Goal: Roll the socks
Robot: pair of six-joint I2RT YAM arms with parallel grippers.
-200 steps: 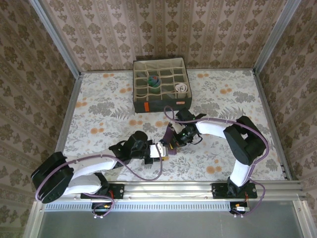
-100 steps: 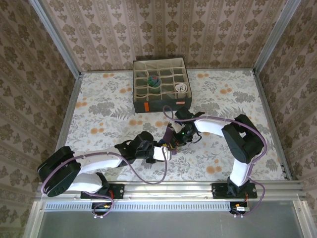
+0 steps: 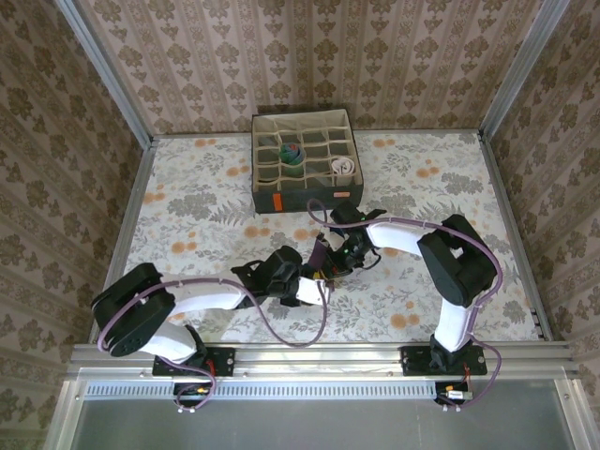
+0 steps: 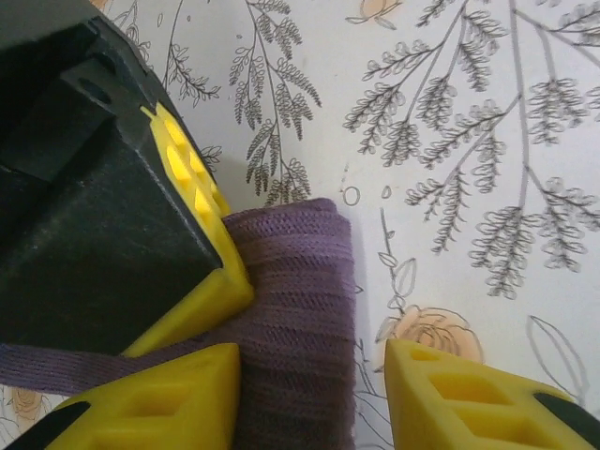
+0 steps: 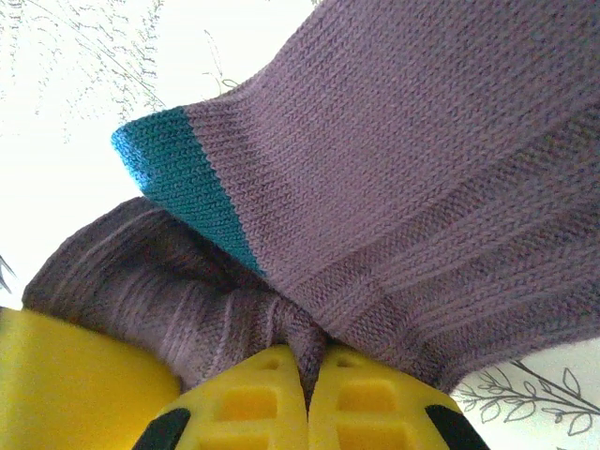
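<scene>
**Right gripper (image 3: pixel 334 265) pinched purple sock (image 3: pixel 322 253); left gripper (image 3: pixel 319 284) stood open over it**

In the top view the purple sock lay on the floral cloth (image 3: pixel 187 225) near the middle of the table, in front of the box (image 3: pixel 309 197) and apart from it. Both arms reached in to it, and their grippers met over the sock, just beside each other.

The right wrist view showed the right gripper (image 5: pixel 305 370) closed. Its two yellow fingertips were pressed together on a bunched fold of purple fabric. Above that pinch the sock spread wide, and its blue toe (image 5: pixel 183 183) pointed to the left of the picture. A second layer of purple knit lay below the toe.

In the left wrist view the left gripper (image 4: pixel 314 398) had its jaws apart. The ribbed end of the sock (image 4: pixel 300 309) lay between its fingers. The finger (image 4: pixel 159 398) at the lower left touched the fabric. The other finger (image 4: pixel 469 398) stood off the sock, with bare cloth between them. The right gripper's black body and one yellow finger (image 4: pixel 197 216) pressed on the sock from the upper left, just beside the left gripper's near finger. A flat purple strip ran out leftward under the black body.

The box stood at the far side of the table. A blue-green roll (image 3: pixel 292 153) sat in one of its middle compartments. A white roll (image 3: pixel 343 170) sat in a compartment near its front right corner.
</scene>
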